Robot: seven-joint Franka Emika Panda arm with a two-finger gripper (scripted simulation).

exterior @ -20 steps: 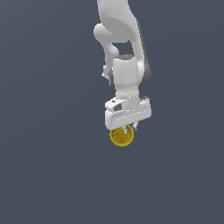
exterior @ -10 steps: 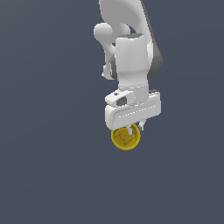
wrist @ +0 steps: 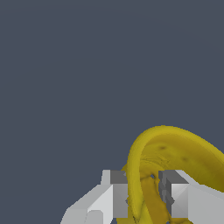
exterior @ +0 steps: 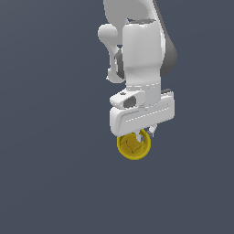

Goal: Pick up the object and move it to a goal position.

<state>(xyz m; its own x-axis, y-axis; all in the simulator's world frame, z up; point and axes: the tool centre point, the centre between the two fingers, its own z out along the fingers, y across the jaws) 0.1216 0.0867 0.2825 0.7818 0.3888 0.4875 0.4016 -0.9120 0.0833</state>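
Flat, even simulator light fills both renders, set against a uniform slate-blue backdrop with no cast shadow on it. In the exterior view the white arm [exterior: 141,55] is brightest on its front faces and falls to grey along its right flank, suggesting light from the front and left. The yellow cup [exterior: 133,145] shows soft shading inside its hollow and no glare. Edges look slightly soft and jagged from the low resolution. In the wrist view the gripper [wrist: 144,197] has hard-edged light and dark facets, and the cup's rim is sharp, with faint dark mottling inside.

Smooth white arm [exterior: 137,55], grey joints
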